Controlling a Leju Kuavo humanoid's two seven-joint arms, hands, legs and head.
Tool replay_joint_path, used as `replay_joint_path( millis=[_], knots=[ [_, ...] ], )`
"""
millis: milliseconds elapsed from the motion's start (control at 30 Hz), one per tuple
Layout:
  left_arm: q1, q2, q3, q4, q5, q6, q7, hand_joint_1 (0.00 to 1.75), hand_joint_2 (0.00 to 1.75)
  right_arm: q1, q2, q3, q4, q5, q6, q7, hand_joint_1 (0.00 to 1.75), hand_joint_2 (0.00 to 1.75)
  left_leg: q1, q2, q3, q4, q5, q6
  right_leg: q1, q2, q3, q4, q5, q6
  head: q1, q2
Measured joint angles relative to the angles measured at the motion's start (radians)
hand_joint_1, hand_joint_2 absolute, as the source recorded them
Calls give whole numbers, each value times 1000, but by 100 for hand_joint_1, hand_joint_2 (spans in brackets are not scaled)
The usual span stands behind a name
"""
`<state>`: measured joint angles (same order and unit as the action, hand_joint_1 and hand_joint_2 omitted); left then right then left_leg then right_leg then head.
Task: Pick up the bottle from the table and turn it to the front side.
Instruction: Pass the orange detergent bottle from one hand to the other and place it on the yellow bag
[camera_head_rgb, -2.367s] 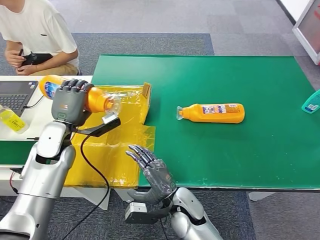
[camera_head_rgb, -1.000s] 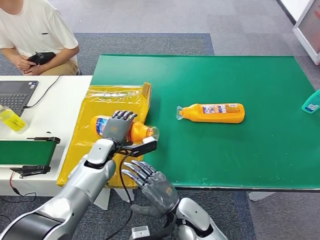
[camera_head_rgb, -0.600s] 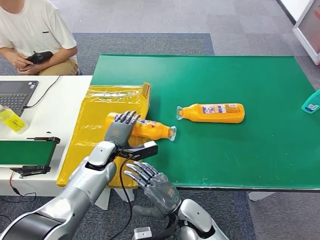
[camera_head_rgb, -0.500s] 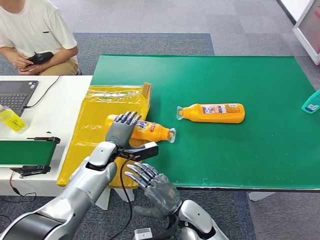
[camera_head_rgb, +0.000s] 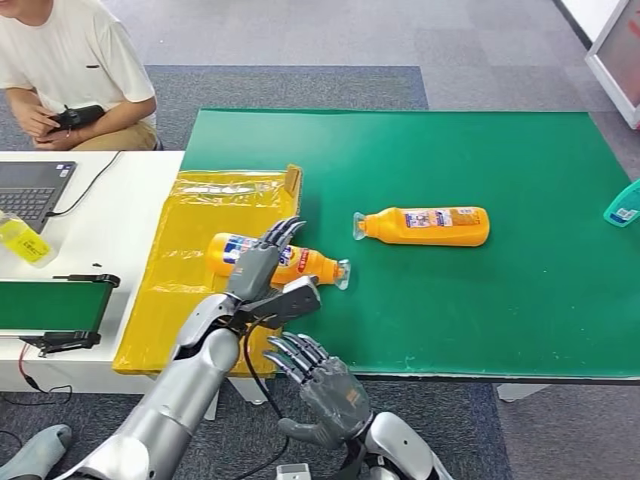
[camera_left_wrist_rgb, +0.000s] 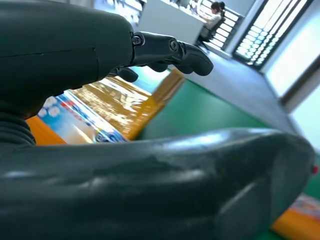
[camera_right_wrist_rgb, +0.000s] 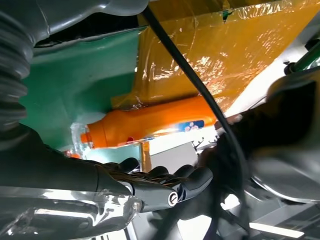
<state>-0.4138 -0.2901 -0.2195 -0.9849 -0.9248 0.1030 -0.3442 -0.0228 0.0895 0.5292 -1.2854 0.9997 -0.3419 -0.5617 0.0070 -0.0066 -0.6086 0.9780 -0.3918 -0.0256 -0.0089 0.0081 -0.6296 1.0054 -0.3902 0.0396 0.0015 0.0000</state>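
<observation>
while an orange bottle (camera_head_rgb: 272, 260) lies on its side, the left hand (camera_head_rgb: 260, 262) hovers just over it with fingers spread.
the bottle rests across the edge of a yellow bag (camera_head_rgb: 196, 300) and the green table (camera_head_rgb: 468, 310); a second bottle (camera_head_rgb: 423, 226) lies well apart. the right hand (camera_head_rgb: 324, 385) is spread, holding nothing, near the table's front edge.

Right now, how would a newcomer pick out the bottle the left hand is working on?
Find the green table, then the yellow plastic sheet at its left edge. The nearer orange bottle lies across that sheet's edge under the left hand; the other orange bottle lies alone mid-table.
</observation>
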Motion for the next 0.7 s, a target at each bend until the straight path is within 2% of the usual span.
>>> replay_joint_path(
  millis=[100,267,400,567,700],
  knots=[
    [94,4,-29,-196,184,-68,-52,0,0,18,1,-19,-5,-86,49,23,0,175,0,0,0,0,-1,0,0,0,0,0,-1,0,0,0],
    [302,51,-113,-517,362,-111,-127,0,0,45,20,-128,-8,-438,307,69,0,175,0,0,0,0,-4,1,0,0,0,0,-3,1,0,0],
    [456,87,-129,-682,493,-122,-187,0,175,55,50,-224,-17,-587,404,95,0,175,0,0,0,0,-4,1,0,0,0,0,-4,1,0,0],
    [636,92,-47,-810,685,-222,-254,0,175,87,95,-332,-110,-714,431,81,0,175,0,0,0,0,-5,0,0,0,0,0,-6,0,0,0],
    [735,44,65,-865,779,-328,-277,0,175,105,116,-388,-206,-655,341,37,0,175,0,0,0,0,-5,1,0,0,1,0,-6,1,0,0]
  ],
)
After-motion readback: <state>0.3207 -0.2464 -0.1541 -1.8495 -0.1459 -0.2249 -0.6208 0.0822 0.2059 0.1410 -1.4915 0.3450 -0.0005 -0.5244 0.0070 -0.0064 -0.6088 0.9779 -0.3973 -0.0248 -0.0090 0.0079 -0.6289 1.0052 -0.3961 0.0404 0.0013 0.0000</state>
